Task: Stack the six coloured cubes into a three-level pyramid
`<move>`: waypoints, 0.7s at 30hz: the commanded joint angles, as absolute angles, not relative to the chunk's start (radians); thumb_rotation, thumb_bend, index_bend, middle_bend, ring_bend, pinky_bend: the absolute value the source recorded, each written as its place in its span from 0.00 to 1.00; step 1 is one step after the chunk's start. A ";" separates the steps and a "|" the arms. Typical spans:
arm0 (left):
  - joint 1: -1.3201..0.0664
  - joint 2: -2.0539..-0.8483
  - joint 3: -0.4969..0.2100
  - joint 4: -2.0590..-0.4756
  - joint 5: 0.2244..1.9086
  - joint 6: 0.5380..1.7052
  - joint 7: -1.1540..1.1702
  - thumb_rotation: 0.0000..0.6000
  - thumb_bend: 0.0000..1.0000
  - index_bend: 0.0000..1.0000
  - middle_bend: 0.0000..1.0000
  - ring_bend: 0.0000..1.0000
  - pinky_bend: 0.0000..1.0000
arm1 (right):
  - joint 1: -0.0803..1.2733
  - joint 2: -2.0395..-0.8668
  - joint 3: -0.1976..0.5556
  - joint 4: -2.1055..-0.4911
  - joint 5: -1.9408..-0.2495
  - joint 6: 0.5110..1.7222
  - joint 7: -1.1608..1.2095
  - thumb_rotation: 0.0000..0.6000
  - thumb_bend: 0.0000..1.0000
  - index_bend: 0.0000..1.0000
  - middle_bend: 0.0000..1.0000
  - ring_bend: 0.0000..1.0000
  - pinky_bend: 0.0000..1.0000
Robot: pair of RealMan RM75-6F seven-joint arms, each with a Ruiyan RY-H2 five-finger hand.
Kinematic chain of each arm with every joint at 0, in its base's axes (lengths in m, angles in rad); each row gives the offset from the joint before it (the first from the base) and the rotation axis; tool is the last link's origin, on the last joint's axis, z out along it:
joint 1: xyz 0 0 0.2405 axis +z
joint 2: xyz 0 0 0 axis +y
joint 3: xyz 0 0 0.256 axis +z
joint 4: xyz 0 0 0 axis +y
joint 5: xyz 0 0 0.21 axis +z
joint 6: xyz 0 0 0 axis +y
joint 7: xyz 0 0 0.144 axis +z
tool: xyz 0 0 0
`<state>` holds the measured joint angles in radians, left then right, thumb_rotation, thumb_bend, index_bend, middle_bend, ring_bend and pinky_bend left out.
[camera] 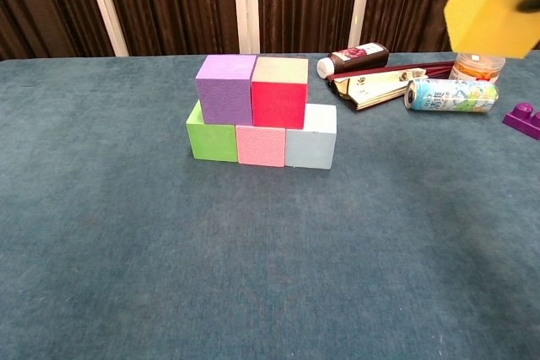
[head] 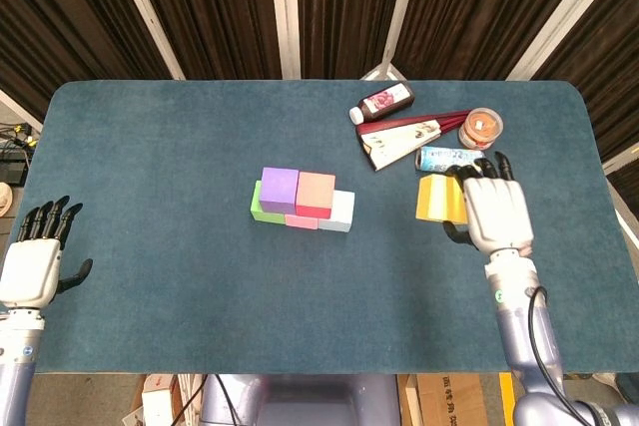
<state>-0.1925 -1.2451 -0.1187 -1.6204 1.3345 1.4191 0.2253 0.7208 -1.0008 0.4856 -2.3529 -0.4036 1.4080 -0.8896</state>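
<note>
Six cubes are in view, five of them already stacked near the middle of the table. The bottom row runs parallel to the table's long edges: green cube, pink cube, pale blue cube, touching side by side. On top sit the purple cube and the red cube, also touching, their faces square to the row below.

One yellow cube is off the table, lifted in the air toward the right end; in the chest view it shows at the top right corner, slightly tilted. Gripping it is the right hand, back facing up, fingers pointing toward the far edge, the cube against its thumb side.

Resting apart at the near left corner, the left hand holds nothing, its fingers straight and slightly spread.

Near the far right corner lies a cluster: a dark bottle on its side, a folded fan, an orange-lidded jar, a printed can lying lengthwise along the table, and a small purple brick closest to the right edge.
</note>
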 commanded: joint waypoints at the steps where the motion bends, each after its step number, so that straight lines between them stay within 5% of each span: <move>1: -0.197 -1.250 -0.120 -1.612 1.335 1.414 0.224 1.00 0.37 0.11 0.01 0.00 0.00 | 0.917 -0.916 0.599 -2.356 -0.123 1.324 -0.956 1.00 0.29 0.33 0.33 0.16 0.00; 13: -0.207 -1.264 -0.119 -1.607 1.307 1.392 0.272 1.00 0.37 0.11 0.01 0.00 0.00 | 1.286 -1.005 0.673 -2.195 0.313 1.311 -1.067 1.00 0.29 0.33 0.33 0.16 0.00; 21: -0.205 -1.264 -0.124 -1.611 1.294 1.397 0.279 1.00 0.37 0.11 0.01 0.00 0.00 | 1.415 -1.106 0.645 -2.042 0.351 1.319 -1.095 1.00 0.29 0.33 0.33 0.17 0.00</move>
<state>-0.2049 -1.2641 -0.1237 -1.6105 1.2942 1.3972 0.2797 1.3945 -1.0801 0.6570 -2.0708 0.3529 1.3189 -1.0839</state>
